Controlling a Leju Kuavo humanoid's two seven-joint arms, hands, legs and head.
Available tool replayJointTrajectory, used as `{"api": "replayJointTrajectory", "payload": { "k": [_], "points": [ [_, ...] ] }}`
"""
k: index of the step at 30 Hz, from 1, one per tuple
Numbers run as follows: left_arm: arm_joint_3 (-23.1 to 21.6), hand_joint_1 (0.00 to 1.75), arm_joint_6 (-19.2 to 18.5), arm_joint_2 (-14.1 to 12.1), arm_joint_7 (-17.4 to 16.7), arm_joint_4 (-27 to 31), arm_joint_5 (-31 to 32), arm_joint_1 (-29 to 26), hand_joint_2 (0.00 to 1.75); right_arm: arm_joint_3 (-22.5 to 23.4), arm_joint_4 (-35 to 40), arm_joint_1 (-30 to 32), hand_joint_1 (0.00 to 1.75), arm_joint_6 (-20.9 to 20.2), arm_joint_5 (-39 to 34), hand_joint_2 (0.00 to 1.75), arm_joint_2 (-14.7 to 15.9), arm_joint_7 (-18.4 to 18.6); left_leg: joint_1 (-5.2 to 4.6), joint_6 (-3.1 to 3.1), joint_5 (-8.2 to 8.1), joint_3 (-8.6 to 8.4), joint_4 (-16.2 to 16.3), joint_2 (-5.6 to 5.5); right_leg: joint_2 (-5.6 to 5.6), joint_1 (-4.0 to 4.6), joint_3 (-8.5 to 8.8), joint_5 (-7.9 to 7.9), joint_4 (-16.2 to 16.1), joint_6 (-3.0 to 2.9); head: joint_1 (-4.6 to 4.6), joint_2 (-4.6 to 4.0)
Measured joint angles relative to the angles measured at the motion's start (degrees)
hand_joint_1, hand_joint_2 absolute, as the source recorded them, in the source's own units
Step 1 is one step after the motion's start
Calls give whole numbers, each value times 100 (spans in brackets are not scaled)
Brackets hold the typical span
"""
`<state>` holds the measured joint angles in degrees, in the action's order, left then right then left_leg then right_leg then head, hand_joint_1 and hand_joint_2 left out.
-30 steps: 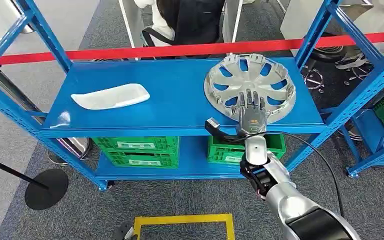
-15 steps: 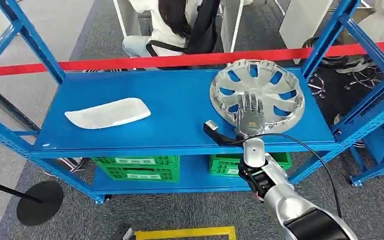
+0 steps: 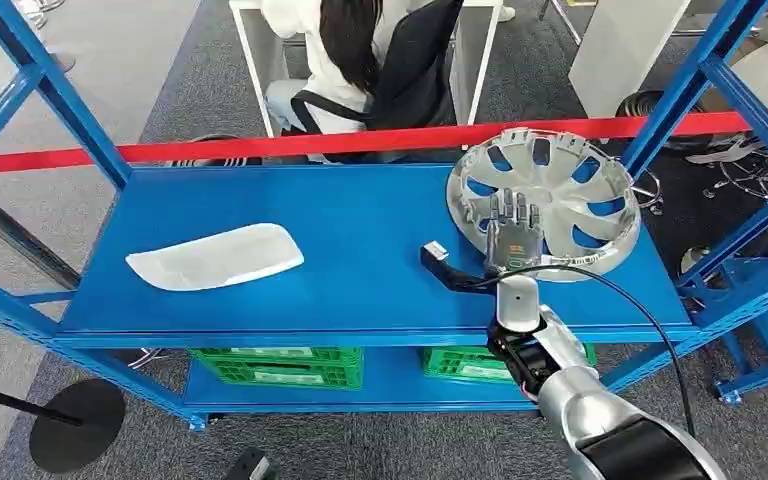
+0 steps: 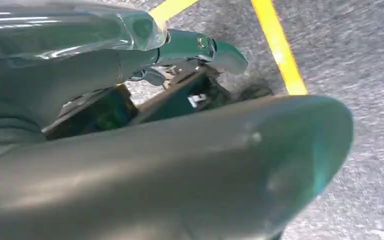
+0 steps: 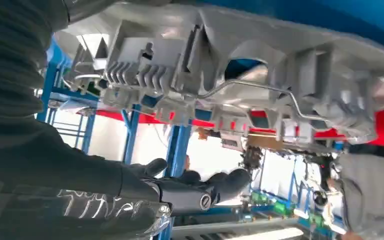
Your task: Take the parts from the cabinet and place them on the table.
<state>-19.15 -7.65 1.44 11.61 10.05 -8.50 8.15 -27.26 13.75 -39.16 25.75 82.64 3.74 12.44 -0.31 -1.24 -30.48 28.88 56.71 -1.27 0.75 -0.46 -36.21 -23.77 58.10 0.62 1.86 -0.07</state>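
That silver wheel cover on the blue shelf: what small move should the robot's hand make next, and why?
Probably curl the fingers onto the wheel cover. The right hand lies spread over its near rim with nothing gripped, and the cover is still on the shelf, so a hold seems needed before lifting.

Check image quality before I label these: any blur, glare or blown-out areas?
Head view: sharp, evenly lit, soft sheen on the blue shelf. Left wrist view: blurred, out of focus. Right wrist view: wheel cover underside clear; bright background behind it washed out.
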Motion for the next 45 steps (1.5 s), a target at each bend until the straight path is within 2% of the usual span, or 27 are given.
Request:
{"api": "replayJointTrajectory", "payload": {
  "k": [4, 6, 7, 10, 21, 27, 41, 42, 43, 44, 45],
  "points": [
    [-2, 0, 11, 0, 11, 0, 2, 17, 0, 13, -2, -65, 0, -163, -35, 175, 22, -46, -1, -4, 0, -67, -76, 42, 35, 6, 14, -34, -4, -39, 11, 0],
    [0, 0, 0, -2, 11, 2, 2, 38, 0, 30, -2, -103, 0, -368, -57, 175, 33, -55, -1, 1, -57, -119, -167, 60, 36, 12, 11, -42, -4, -49, 11, 0],
    [0, 0, -11, -9, 11, 2, 2, 40, 0, 44, -2, -129, 0, -499, -63, 175, 35, -50, 1, 23, -56, -126, -174, 63, 35, 14, 16, -45, -4, -53, 4, 0],
    [0, 0, -39, -9, 11, 2, 2, 40, 0, 61, -2, -212, 0, -881, -83, 175, 41, -13, 1, 46, -52, -134, -179, 63, 34, 16, 34, -47, -3, -57, 4, 0],
    [0, 0, -70, -17, 0, 2, 13, 39, 0, 151, -2, -237, 0, -1246, -136, 175, 188, 135, -15, 60, -45, -171, -167, 63, 28, -4, 90, -38, -14, -61, 2, 0],
    [0, 0, -83, -20, -26, 2, 55, 41, 0, 232, -2, -347, 0, -1851, -243, 175, 262, 181, -20, 56, -48, -196, -166, 63, 28, -5, 114, -37, -25, -59, 2, 0],
    [0, 0, -133, -15, -22, 2, 63, 64, 0, 363, 0, -265, 0, -1731, -337, 175, 339, 79, -21, 51, -51, -214, -162, 62, 26, -7, 144, -36, -28, -56, 4, 0],
    [0, 0, -133, -15, -22, 2, 63, 64, 0, 378, 0, -262, 23, -1731, -339, 175, 339, 79, -21, 51, -51, -215, -161, 62, 26, -7, 145, -36, -28, -56, 4, 0],
    [0, 0, -133, -17, -20, 2, 61, 63, 0, 383, 0, -258, 164, -1731, -341, 175, 339, 79, -21, 51, -51, -216, -161, 62, 26, -7, 147, -36, -28, -56, 4, 0],
    [0, 0, -133, -18, -18, 2, 61, 64, 0, 387, 0, -252, 175, -1746, -343, 175, 337, 79, -21, 51, -51, -216, -161, 62, 26, -7, 148, -36, -28, -56, 4, 0],
    [0, 0, -133, -17, -13, 2, 61, 63, 0, 389, 0, -232, 175, -1757, -356, 175, 332, 79, -21, 51, -51, -217, -161, 62, 27, -7, 149, -36, -28, -56, 2, 0]
  ]
}}
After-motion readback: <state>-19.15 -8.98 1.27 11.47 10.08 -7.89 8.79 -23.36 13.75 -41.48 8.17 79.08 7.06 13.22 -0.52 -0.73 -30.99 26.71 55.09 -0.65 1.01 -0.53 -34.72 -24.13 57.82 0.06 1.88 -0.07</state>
